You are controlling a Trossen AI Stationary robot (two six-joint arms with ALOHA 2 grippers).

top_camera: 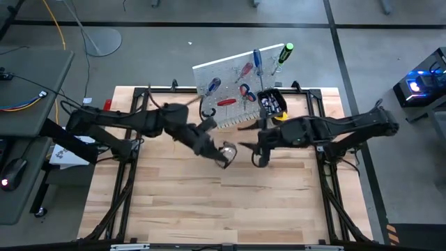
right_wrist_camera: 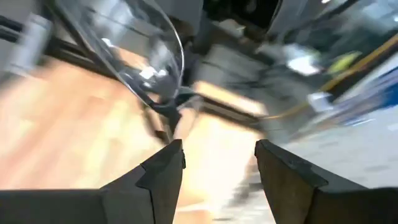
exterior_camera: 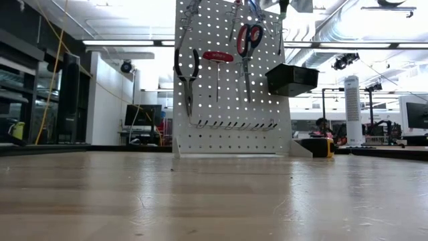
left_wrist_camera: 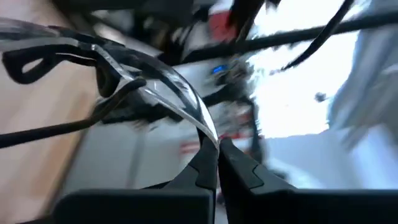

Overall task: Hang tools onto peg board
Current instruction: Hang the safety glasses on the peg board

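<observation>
The white peg board [exterior_camera: 231,100] stands at the table's far edge and bears dark-handled pliers [exterior_camera: 187,67], a red-handled screwdriver [exterior_camera: 217,57], red scissors [exterior_camera: 249,40] and a black bin [exterior_camera: 291,79]. More screwdrivers [top_camera: 258,59] stick up along its top. Over the table's middle my left gripper [top_camera: 221,155] is shut on a pair of clear safety glasses [left_wrist_camera: 149,81] with black temples. My right gripper [right_wrist_camera: 219,152] hangs open just to their right, the glasses [right_wrist_camera: 146,53] ahead of its fingers and untouched. Both grippers are above the low view. My left gripper pinches the edge of the clear lens [left_wrist_camera: 202,124] between its two fingertips. The fingers reach in roughly level from the table's left. The glasses are lifted clear of the table, the black temples [left_wrist_camera: 37,59] trailing away from the fingers.
A yellow tape measure [exterior_camera: 324,147] lies on the table right of the peg board's foot. A black metal frame [top_camera: 125,174] runs along the table's left and right sides. Bare wooden tabletop [top_camera: 223,202] spreads between the arms and the near edge.
</observation>
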